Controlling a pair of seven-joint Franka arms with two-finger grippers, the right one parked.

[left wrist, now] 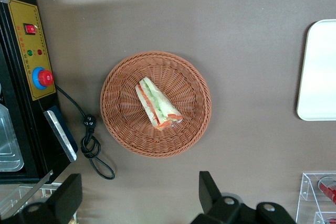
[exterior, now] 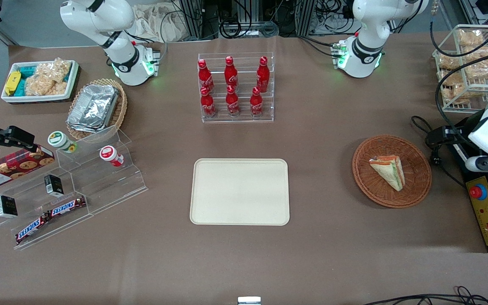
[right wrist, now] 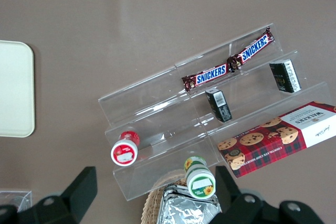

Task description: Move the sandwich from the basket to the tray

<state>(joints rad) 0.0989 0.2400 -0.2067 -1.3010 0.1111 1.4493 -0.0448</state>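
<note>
ITEM 1. Sandwich (left wrist: 158, 104): triangular wedge of pale bread in clear wrap, with green and orange-red filling striped along one long edge. It lies on its side at the middle of the basket. The wrap looks thin and slippery and the bread soft, so it probably squashes under firm pressure.

ITEM 2. Basket (left wrist: 126, 135): round, shallow, reddish-brown wicker, tightly woven, with a low sloping wall. It sits on the table toward the working arm's end, well apart from the tray.

ITEM 3. Tray (exterior: 239, 212): flat cream-beige rectangle with rounded corners and a low rim, matte and bare. It sits at the middle of the table, nearer the front camera than the rack of red bottles (exterior: 232, 87).

ITEM 4. Gripper (left wrist: 140, 195): high above the basket, its black fingers spread wide and holding nothing.

ITEM 5. Table (exterior: 311, 262): brown, matte and even.

HANDLING NOTE, step in hand: approach and grasp, not yet begun.
- Descend straight over the wedge.
- Turn the wrist so the fingers straddle the two broad bread faces across the narrow thickness, not the length.
- Go low enough to catch bread rather than loose wrap, stopping short of the weave.
- Close gently.
- Lift clear of the basket wall before carrying toward the tray.
</note>
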